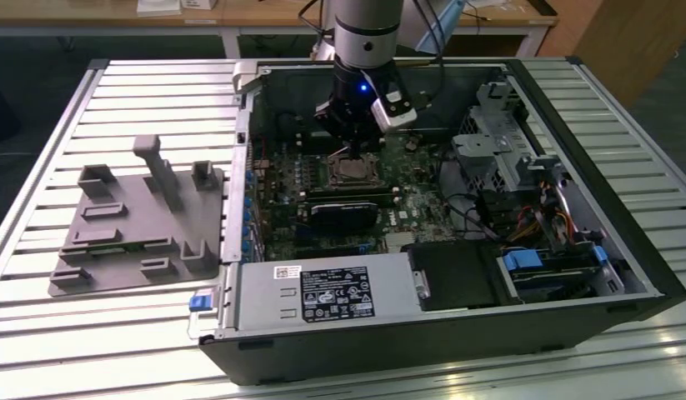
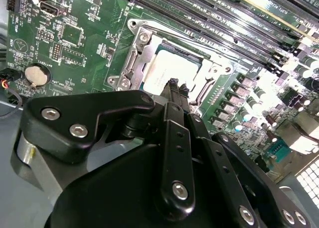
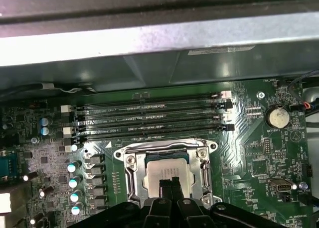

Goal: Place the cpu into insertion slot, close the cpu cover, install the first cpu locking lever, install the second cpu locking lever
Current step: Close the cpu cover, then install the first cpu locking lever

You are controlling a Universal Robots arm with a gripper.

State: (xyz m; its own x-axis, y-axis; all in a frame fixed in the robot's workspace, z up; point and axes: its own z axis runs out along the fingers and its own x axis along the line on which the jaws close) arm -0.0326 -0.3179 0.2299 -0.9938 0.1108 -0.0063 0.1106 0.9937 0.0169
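In the upper middle of the exterior view, the hand (image 1: 352,152), fingertips (image 3: 164,187) together and empty, points down at the cpu (image 3: 153,168), seated in the slot (image 3: 164,157) under the lowered cover (image 3: 130,174), likely to push with a narrow tip.

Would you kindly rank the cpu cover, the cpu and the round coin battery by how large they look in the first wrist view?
1. cpu cover, framing the chip
2. cpu, seen inside the cover's window
3. coin battery, clearly the smallest
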